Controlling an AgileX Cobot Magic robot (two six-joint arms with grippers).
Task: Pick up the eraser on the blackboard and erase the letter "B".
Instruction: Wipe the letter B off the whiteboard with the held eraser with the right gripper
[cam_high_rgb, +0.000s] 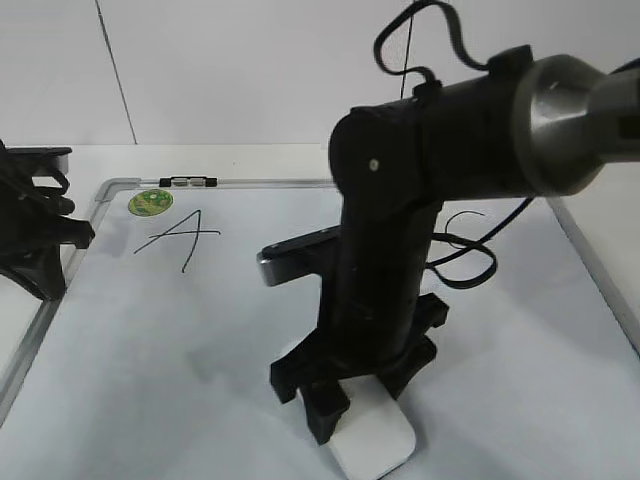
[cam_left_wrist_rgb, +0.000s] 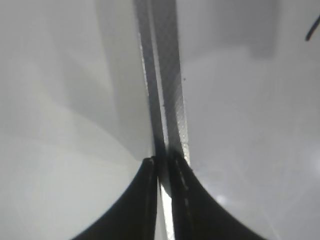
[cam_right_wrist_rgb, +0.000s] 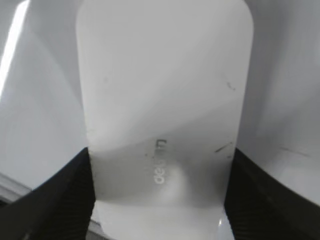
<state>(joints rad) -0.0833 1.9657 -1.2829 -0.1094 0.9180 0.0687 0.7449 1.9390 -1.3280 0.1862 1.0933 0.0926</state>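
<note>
My right claw (cam_right_wrist_rgb: 159, 200) is clamped on the eraser (cam_right_wrist_rgb: 162, 100), flat on the blackboard (cam_high_rgb: 150, 350) well below the "A" (cam_high_rgb: 180, 236). Left claw (cam_left_wrist_rgb: 162, 167) pinched together over the frame.

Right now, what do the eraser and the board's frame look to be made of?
The eraser looks like smooth white plastic: soft sheen, embossed lettering, rounded corners. The blackboard frame looks like silvery brushed metal, with bright glints along its edge; coated plastic can't be ruled out. The right gripper straddles the eraser.
</note>
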